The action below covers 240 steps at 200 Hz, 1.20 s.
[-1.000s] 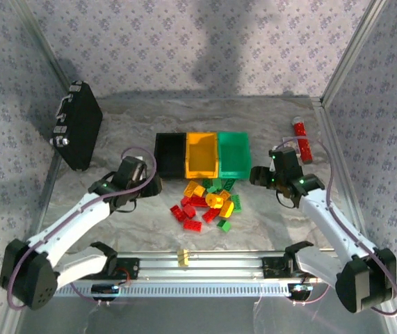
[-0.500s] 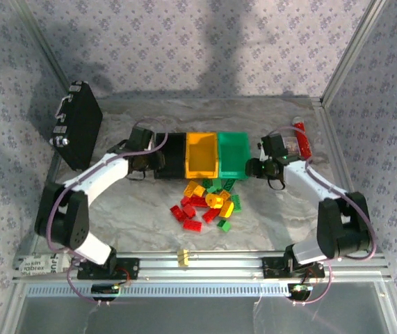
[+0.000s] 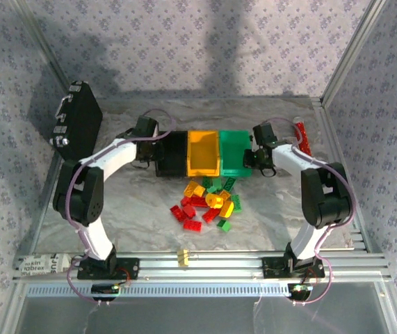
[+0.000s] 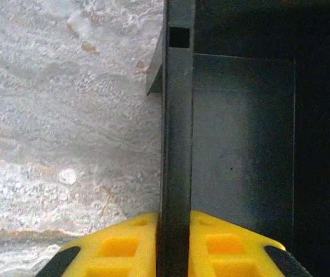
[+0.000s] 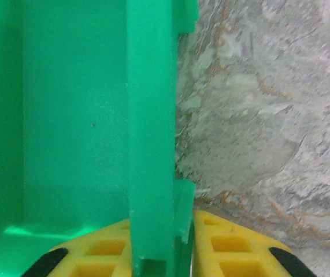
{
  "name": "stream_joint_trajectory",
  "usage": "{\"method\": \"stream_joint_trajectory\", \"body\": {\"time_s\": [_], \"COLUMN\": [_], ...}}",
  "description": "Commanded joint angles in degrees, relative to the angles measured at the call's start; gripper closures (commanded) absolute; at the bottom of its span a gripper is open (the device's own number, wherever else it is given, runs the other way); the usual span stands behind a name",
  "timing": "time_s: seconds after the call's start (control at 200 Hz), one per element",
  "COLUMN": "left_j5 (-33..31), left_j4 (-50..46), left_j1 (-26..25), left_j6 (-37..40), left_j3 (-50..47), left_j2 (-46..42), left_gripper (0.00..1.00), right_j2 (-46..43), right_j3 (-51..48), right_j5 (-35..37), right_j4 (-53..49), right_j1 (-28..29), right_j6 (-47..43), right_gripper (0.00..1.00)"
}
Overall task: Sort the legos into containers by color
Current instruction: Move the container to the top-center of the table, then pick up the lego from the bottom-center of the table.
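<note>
Pinching the row of three joined bins at both ends, I have my left gripper (image 4: 174,254) clenched on the outer side wall of the black bin (image 3: 170,154), one yellow pad inside it and one outside. My right gripper (image 5: 162,254) is clamped the same way on the outer side wall of the green bin (image 3: 234,156). The orange bin (image 3: 202,154) sits between the two, and all three look empty.

The legos (image 3: 207,205) lie in one loose red, yellow and green heap on the marbled table top (image 3: 281,209), just on the near side of the row and mostly in front of the orange and green bins.

I judge the step in hand is shifting the row, with no sorting done yet. To do it well, both my arms should travel together at one pace and one height, so the joined walls don't twist or slip out of my pads. If the row comes toward the heap, I should lift it clear or stop short, so its front edge doesn't plough the bricks.
</note>
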Motion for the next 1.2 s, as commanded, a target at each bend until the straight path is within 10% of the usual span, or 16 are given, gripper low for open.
{"method": "stream_joint_trajectory", "body": {"time_s": [0.0, 0.41, 0.565, 0.65, 0.954, 1.194], "left_j5": [3.27, 2.43, 1.01, -0.12, -2.03, -7.10], "left_j4": [-0.78, -2.59, -3.31, -3.73, -4.91, -0.42], "left_j1": [-0.56, -0.53, -0.56, -0.56, -2.26, -13.23], "left_j6": [0.33, 0.42, 0.15, -0.11, -3.16, -9.76], "left_j3": [2.99, 9.05, 8.74, 8.43, 0.42, -19.60], "left_j2": [2.25, 5.97, 3.81, 1.45, -15.15, -34.43], "left_gripper": [0.85, 0.85, 0.37, 0.27, 0.26, 0.25], "right_j2": [1.90, 5.59, 3.15, 1.48, -11.05, -19.24], "right_j3": [2.16, 9.88, 9.41, 9.63, 6.63, -3.92], "right_j5": [0.02, 2.67, 3.73, 4.45, 6.56, 2.05], "right_j4": [-1.37, -5.71, -6.26, -7.35, -12.37, -12.91], "right_j1": [0.33, -0.29, -0.17, -0.04, 4.67, 11.30], "right_j6": [0.99, -0.85, -0.76, -0.59, 1.38, 5.81], "right_gripper": [0.81, 0.80, 0.56, 0.47, 0.45, 0.46]}}
